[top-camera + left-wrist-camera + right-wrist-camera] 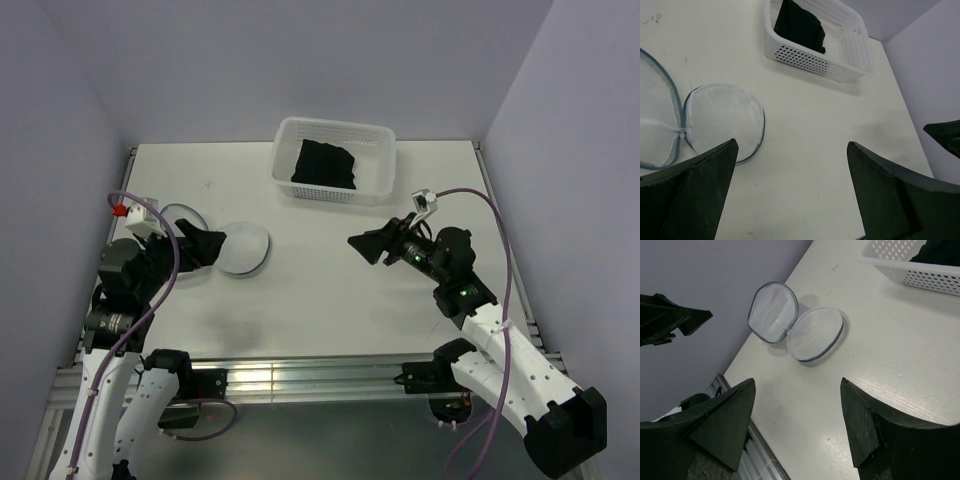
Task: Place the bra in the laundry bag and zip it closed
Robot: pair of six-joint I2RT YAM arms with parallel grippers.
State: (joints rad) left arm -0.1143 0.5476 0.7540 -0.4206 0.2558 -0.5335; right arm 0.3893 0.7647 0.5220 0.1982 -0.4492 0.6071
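**Top external.** White surface (320, 300). At far centre stands a white perforated basket (378, 165) with the black bra (325, 165) bunched inside it. Left of centre lies the laundry bag (247, 248), unzipped and spread flat in two round mesh halves, well apart from the basket. Its left half is partly hidden by the left arm. The left pincer (205, 245) is at the bag's left side, pointing right. The right pincer (365, 243) is right of the bag, apart from it, pointing left.

**Left wrist.** The left pincer's fingers (695, 195) are spread wide with nothing between them. The bag's halves lie ahead on the left, joined at one point, with dark rims. The basket with the bra is beyond them.

**Right wrist.** The right pincer's fingers (715, 420) are spread wide, holding nothing. The open bag is ahead, and a corner of the basket shows at top right.
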